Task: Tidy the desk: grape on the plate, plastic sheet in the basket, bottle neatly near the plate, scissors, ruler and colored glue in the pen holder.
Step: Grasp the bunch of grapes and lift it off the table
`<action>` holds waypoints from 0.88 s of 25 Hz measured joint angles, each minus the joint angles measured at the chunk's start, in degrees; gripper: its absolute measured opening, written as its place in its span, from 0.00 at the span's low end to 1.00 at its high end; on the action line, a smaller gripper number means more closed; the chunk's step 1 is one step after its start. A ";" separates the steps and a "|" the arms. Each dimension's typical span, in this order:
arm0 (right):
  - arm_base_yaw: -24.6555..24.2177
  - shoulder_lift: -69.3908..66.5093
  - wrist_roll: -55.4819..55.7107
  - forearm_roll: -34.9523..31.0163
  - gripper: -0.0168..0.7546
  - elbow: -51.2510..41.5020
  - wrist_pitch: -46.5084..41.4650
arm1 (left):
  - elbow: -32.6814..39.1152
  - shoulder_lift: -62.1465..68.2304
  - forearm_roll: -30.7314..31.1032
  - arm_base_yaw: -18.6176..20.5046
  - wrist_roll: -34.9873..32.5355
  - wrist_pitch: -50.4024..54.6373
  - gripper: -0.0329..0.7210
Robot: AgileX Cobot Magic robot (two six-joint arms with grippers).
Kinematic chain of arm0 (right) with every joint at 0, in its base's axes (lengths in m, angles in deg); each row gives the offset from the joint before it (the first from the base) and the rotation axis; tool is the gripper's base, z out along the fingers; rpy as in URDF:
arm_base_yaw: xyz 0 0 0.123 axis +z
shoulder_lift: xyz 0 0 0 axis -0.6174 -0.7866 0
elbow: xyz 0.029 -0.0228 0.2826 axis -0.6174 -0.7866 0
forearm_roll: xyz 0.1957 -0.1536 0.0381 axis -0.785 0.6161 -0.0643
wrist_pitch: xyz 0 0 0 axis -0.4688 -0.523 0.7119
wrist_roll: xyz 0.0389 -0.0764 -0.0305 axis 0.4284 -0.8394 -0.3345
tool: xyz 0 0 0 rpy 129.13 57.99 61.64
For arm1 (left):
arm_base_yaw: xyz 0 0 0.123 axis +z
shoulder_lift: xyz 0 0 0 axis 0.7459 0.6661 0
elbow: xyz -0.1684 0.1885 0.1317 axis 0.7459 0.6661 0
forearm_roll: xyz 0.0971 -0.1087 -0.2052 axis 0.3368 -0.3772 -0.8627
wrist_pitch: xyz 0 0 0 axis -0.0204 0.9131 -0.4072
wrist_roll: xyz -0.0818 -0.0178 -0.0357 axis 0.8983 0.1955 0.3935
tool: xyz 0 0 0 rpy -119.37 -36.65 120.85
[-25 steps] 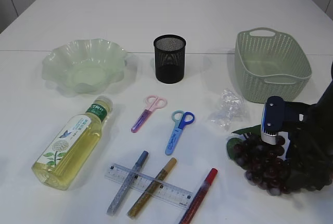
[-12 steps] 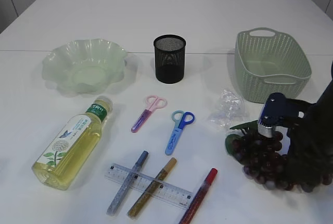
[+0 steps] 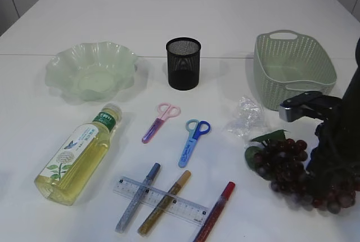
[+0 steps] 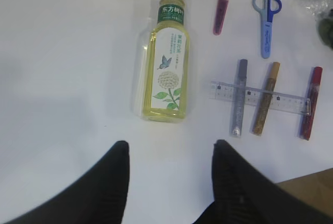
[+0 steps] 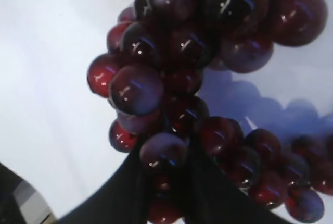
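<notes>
Ext. view: grape bunch (image 3: 281,163) lay on the white table (image 3: 225,17) at the right, w/ the right arm (image 3: 337,140) over its right side; the fingers themselves were hidden there. Crumpled plastic sheet (image 3: 246,117) sat just left of the green basket (image 3: 292,70), above the grapes. Green plate (image 3: 91,70) far left, black mesh pen holder (image 3: 183,63) at centre back. Bottle (image 3: 80,153) lay on its side below the plate. Pink scissors (image 3: 161,121) & blue scissors (image 3: 194,141) in the middle; clear ruler (image 3: 161,198) near the front edge w/ three glue pens (image 3: 163,202) lying across or beside it.

L wrist view: left gripper (image 4: 169,177) hung above bare table, jaws apart, nothing between them; bottle just ahead, ruler & pens to the right.

R wrist view: right gripper (image 5: 166,174) had its dark fingers (image 5: 205,193) pressed in on berries at the bunch's lower part, clamped on the grape.
</notes>
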 joint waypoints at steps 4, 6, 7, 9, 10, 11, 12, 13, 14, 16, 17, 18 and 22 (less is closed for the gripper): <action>0.00 0.00 6.07 -1.65 0.21 1.70 -6.01 | 0.00 0.00 -0.98 0.00 0.00 0.00 0.55; 0.00 0.00 7.32 -2.83 0.21 2.95 -8.76 | 0.00 0.00 -1.36 0.00 0.00 0.00 0.55; 0.00 -0.06 8.16 -3.36 0.21 3.94 -10.10 | 0.00 0.00 -1.35 0.00 0.00 0.00 0.55; 0.00 -0.14 9.63 -3.82 0.21 6.43 -11.45 | 0.00 0.00 -1.35 0.00 0.00 0.00 0.55; 0.00 -0.14 10.45 -3.97 0.21 7.65 -11.85 | 0.00 0.00 -1.39 0.00 0.00 0.00 0.55; 0.00 -0.14 11.33 -4.10 0.21 9.15 -11.95 | 0.00 0.00 -1.39 0.00 0.00 0.00 0.55; 0.00 -0.14 12.06 -4.18 0.21 10.62 -11.95 | 0.00 0.00 -1.39 0.00 0.00 0.00 0.55; 0.00 -0.14 13.04 -4.18 0.21 11.77 -11.99 | 0.00 0.00 -1.47 0.00 0.00 0.00 0.55; 0.00 -0.14 14.11 -4.23 0.21 13.03 -12.10 | 0.00 0.00 -1.47 0.00 0.00 0.00 0.55; 0.00 -0.14 15.37 -4.23 0.21 15.03 -12.21 | 0.00 0.00 -1.61 0.00 0.00 0.00 0.55; 0.00 -0.14 15.79 -4.23 0.21 15.69 -12.21 | 0.00 0.00 -1.65 0.00 0.00 0.00 0.55; 0.00 -0.14 16.28 -4.23 0.20 16.42 -12.32 | 0.00 0.00 -1.74 0.00 0.00 0.00 0.55; 0.00 1.08 18.63 -4.23 0.20 18.22 -12.79 | 0.00 0.00 -2.01 0.00 0.00 0.00 0.55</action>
